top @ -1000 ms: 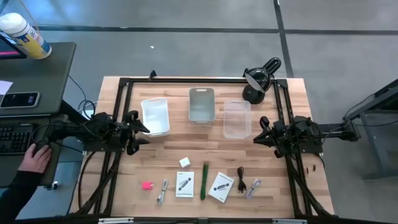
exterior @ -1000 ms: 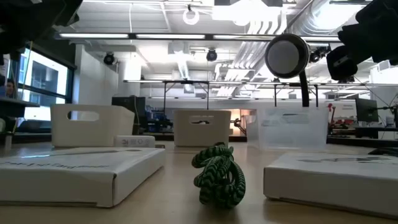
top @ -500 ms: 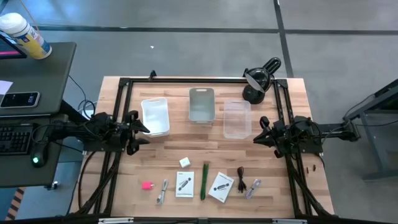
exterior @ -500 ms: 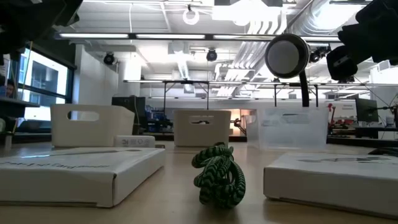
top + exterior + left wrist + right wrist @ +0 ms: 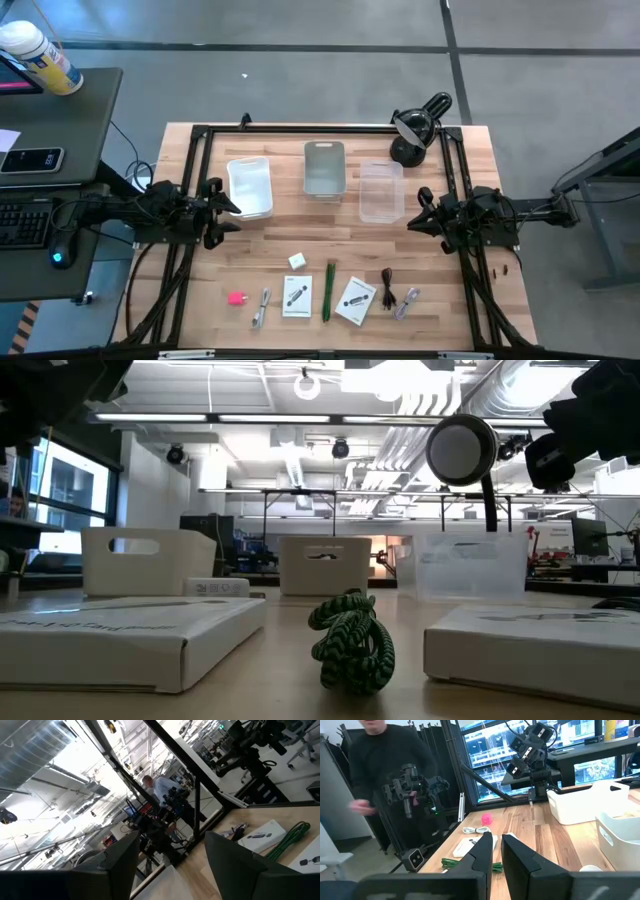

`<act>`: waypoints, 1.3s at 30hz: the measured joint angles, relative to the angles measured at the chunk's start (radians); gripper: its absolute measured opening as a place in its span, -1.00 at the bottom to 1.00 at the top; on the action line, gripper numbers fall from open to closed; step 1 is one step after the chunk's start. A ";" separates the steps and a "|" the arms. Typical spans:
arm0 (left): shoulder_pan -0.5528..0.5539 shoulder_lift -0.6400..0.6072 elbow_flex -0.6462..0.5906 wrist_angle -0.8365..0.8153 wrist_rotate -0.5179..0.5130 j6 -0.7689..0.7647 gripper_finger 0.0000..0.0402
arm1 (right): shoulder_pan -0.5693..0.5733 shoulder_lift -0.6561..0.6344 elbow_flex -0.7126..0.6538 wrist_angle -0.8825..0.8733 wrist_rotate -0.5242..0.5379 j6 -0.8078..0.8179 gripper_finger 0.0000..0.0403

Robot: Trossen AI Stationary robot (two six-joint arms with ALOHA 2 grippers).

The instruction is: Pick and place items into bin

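Items sit in one loose row along the near edge of the table (image 5: 460, 190), none picked yet: pink block (image 5: 237, 297), silvery pieces (image 5: 262, 306), white cube (image 5: 297, 261) set a bit farther in, first white box (image 5: 297, 296), green cord bundle, second white box (image 5: 355, 299), black cable (image 5: 388, 289), more small silvery bits (image 5: 408, 300) at the right end.

Spacing looks deliberate: each item is apart from its neighbours, so a pincer can come down on one without nudging the next. The green cord lies between the two boxes, close to both, so it's the tightest pick.

Three bins stand in a row farther back, mid-table: white bin (image 5: 250, 187) left, grey bin (image 5: 324, 168) centre, clear bin (image 5: 381, 190) right. All open-topped, reachable by either arm.

Left pincer (image 5: 226, 212) hangs just beside the white bin, fingers apart, holding nothing. Right pincer (image 5: 416, 213) hangs just beside the clear bin, fingers nearly together in the right wrist view, nothing between them. Both are parked clear of the item row, looks like a start pose.

Black desk lamp (image 5: 415, 130) far right, out of the way.
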State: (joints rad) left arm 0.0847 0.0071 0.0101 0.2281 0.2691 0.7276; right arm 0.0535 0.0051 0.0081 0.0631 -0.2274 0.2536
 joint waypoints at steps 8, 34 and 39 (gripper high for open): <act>0.000 0.000 0.000 0.000 0.000 0.000 0.07 | 0.000 0.000 0.000 0.000 0.000 0.000 -0.84; 0.000 0.000 0.000 0.363 -0.105 -0.737 0.07 | 0.000 0.000 0.000 0.000 0.000 0.000 -0.84; 0.000 0.000 0.000 0.406 -0.084 -0.786 0.07 | 0.000 0.000 0.000 0.004 0.017 0.001 -0.84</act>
State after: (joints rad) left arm 0.0849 0.0067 0.0097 0.6345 0.1848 -0.0582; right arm 0.0536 0.0054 0.0081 0.0672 -0.2106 0.2541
